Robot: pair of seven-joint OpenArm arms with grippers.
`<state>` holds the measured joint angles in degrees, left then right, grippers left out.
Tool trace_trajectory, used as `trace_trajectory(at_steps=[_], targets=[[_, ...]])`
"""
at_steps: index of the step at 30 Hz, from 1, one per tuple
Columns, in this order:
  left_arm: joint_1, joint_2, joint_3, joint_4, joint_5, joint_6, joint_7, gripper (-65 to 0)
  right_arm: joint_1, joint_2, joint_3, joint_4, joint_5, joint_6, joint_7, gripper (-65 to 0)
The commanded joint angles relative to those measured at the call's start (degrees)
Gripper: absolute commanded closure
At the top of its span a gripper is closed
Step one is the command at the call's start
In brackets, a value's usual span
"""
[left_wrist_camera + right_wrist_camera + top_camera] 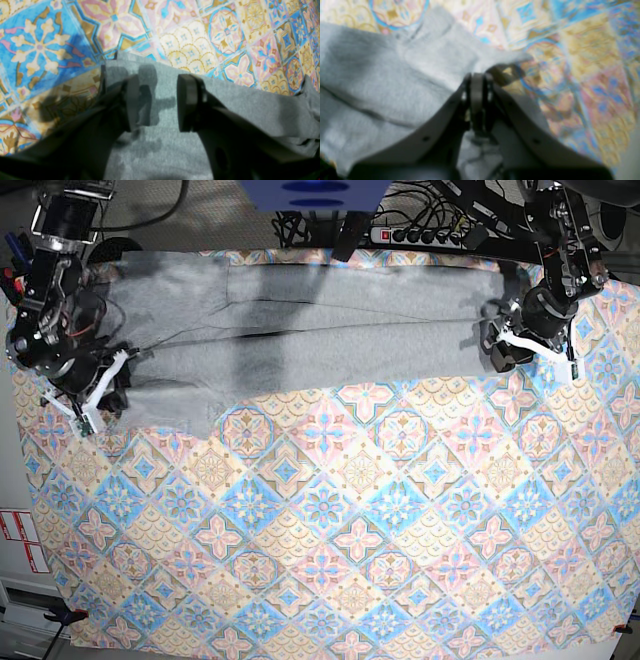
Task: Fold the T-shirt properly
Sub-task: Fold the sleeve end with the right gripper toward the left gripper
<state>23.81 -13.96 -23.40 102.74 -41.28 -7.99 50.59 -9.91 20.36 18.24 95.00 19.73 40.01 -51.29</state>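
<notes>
A: Base view is evenly bright and sharp; a soft dark shadow band crosses the shirt (300, 320).

B: Left wrist view has hard finger shadows on cloth (50, 45). Right wrist view is blurred throughout, washed pale at top.

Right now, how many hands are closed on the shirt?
1. The right hand is shut at the T-shirt edge, seemingly pinching it; the left hand stands open over the opposite end.
</notes>
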Motion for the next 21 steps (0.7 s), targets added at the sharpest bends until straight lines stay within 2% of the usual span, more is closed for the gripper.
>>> trace_trajectory(at_steps=[1, 6, 13, 21], targets=[[-0.03, -0.59, -0.29, 0.78, -0.79, -0.41, -0.96, -25.4, -1.56, 0.96, 1.58, 2.36, 1.77, -0.01, 0.52, -0.2], [-0.03, -0.59, -0.29, 0.78, -0.88, -0.41, -0.96, -25.4, -9.82, 0.96, 7.65, 6.93, 7.48, -0.01, 0.34, -0.2], [-0.03, -0.59, -0.29, 0.78, -0.79, -0.41, -0.96, -25.4, -18.53, 0.96, 11.34, 10.54, 14.34, -0.01, 0.52, -0.2], [-0.03, -0.59, -0.29, 0.78, -0.61, -0.49, -0.96, -25.4, -23.19, 0.87, 10.82, 12.03, 14.43, -0.01, -0.01, -0.2]])
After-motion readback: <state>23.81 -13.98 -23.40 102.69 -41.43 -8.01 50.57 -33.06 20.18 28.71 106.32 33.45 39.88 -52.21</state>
